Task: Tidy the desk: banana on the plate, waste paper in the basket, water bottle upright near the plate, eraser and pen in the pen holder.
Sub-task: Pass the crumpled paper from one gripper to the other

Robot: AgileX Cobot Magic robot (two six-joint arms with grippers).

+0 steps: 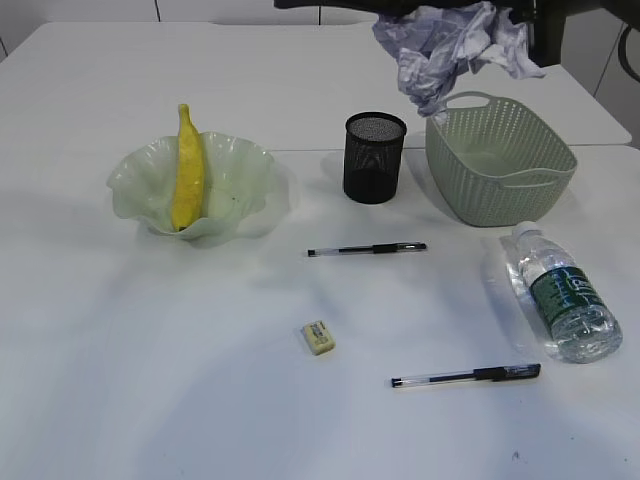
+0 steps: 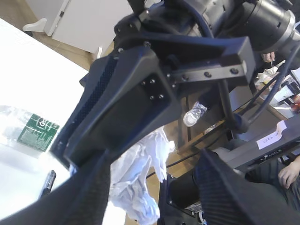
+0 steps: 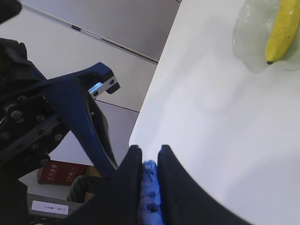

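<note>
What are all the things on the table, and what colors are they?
banana: one, yellow, in the plate
plate: one, pale green, left
pen holder: one, black, middle
basket: one, sage green, right
waste paper: one, white, held above the basket
pens: two, black, lying flat
eraser: one, pale yellow, front
water bottle: one, clear, lying right
right gripper: shut on paper
left gripper: open beside it

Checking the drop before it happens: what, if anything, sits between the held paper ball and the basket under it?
Nothing visible. The crumpled white paper ball hangs over the left rim of the sage green woven-pattern plastic basket, whose inside looks empty.
</note>
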